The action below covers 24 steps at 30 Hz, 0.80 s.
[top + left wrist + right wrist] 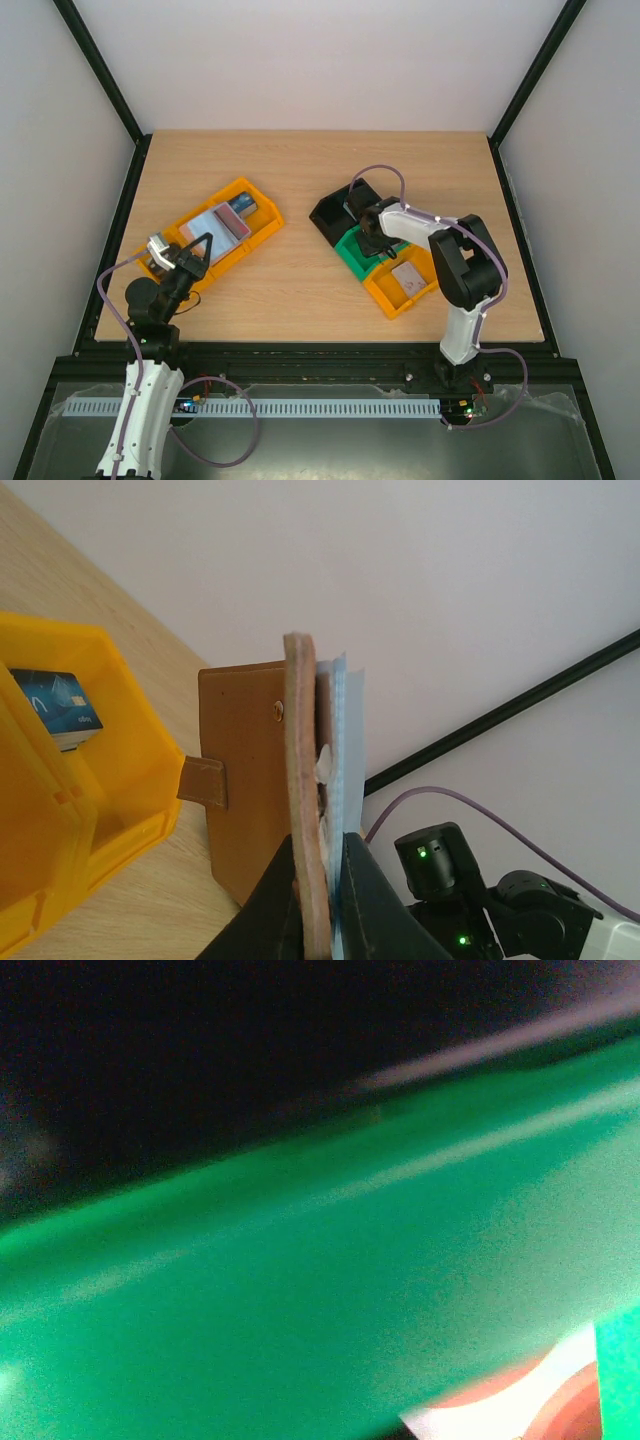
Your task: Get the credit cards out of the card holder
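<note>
Clamped in my left jaws, the card holder (250, 770) hangs by the left orange bin (100, 810); my right jaws, together, sit at the green bin (351, 252).

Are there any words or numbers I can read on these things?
Nothing can be read.
Blue card in the yellow bin: pale marks, too small to read.
Grey card in the right-hand bin: tiny mark, too small.
Wallet: no writing shows.
</note>
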{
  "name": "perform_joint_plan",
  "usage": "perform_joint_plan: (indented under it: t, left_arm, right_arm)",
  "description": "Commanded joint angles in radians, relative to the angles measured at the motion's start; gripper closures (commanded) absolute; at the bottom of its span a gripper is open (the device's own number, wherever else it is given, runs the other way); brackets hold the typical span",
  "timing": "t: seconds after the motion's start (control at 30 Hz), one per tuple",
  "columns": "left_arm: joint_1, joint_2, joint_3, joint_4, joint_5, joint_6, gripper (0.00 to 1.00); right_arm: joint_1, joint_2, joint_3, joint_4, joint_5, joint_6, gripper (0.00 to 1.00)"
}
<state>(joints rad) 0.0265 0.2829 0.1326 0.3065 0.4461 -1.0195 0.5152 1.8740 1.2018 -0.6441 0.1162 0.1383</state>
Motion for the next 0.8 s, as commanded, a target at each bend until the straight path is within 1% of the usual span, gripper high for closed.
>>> perform_joint_plan:
  t: [0.0,0.13,0.27,0.43,0.53,0.6,0.63,0.7,0.77]
  left_arm:
    - [-0.004,-0.01,-0.005,0.029,-0.002,0.009,0.98]
    - [-0.004,-0.01,-0.004,0.029,-0.003,0.01,0.98]
    - [-0.003,-0.011,-0.008,0.028,-0.001,0.016,0.98]
    - [-0.006,-0.01,-0.01,0.056,0.037,0.055,0.98]
    - [-0.014,-0.037,-0.006,0.111,0.087,0.079,0.98]
    - [-0.022,-0.028,-0.003,0.174,0.137,0.093,0.98]
    - [-0.027,-0.025,0.001,0.216,0.166,0.104,0.98]
    - [-0.043,0.0,0.018,0.306,0.235,0.141,0.98]
    - [-0.059,0.033,0.047,0.396,0.325,0.194,0.98]
  right_arm:
    - [-0.007,0.005,0.022,0.003,0.116,0.011,0.98]
    - [-0.007,-0.018,0.032,0.01,0.092,0.002,0.98]
    - [-0.006,-0.082,0.03,0.03,-0.022,-0.055,0.98]
    - [-0.006,-0.244,0.027,0.077,-0.194,-0.099,0.98]
    - [-0.006,-0.39,0.01,0.142,-0.345,-0.113,0.95]
    - [-0.003,-0.488,-0.024,0.22,-0.504,-0.113,0.9]
    - [0.001,-0.536,-0.05,0.278,-0.6,-0.107,0.86]
    - [0.017,-0.631,-0.124,0.433,-0.775,-0.066,0.74]
    - [0.043,-0.721,-0.211,0.634,-0.887,0.016,0.6]
